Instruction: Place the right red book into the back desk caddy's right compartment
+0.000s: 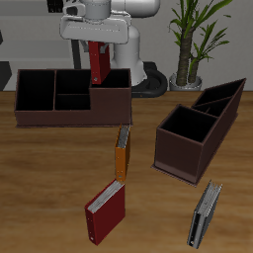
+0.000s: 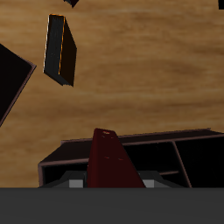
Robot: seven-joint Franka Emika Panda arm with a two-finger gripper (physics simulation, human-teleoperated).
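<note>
Table (image 1: 59, 188) carries 2 brown caddies: the back desk caddy (image 1: 59, 109) broadside at the far side, and a 2nd angled caddy (image 1: 198, 124) nearer the potted plant (image 1: 198, 40). Franka arm (image 1: 104, 20) stands behind the back caddy with its gripper (image 1: 99, 44) above that caddy's big end section, the right compartment (image 1: 111, 81). Gripper is clenched on the right red book (image 1: 99, 62), held upright by its top end; the book's lower end looks still above the compartment's rim. Wrist view agrees: red book (image 2: 112, 162) runs down from the fingers with its far end above the caddy, and the orange book (image 2: 61, 48) lies on the wood beyond. Other items on the table: orange book (image 1: 123, 153) standing near the middle, a 2nd red book (image 1: 105, 210) standing near the front edge, a dark grey book (image 1: 205, 214) near it. Progress, my read: pick and transport done, book not yet aligned over the target. Left: align, finish lowering, release, retract. Risk: book tipping against the wall on release.
</note>
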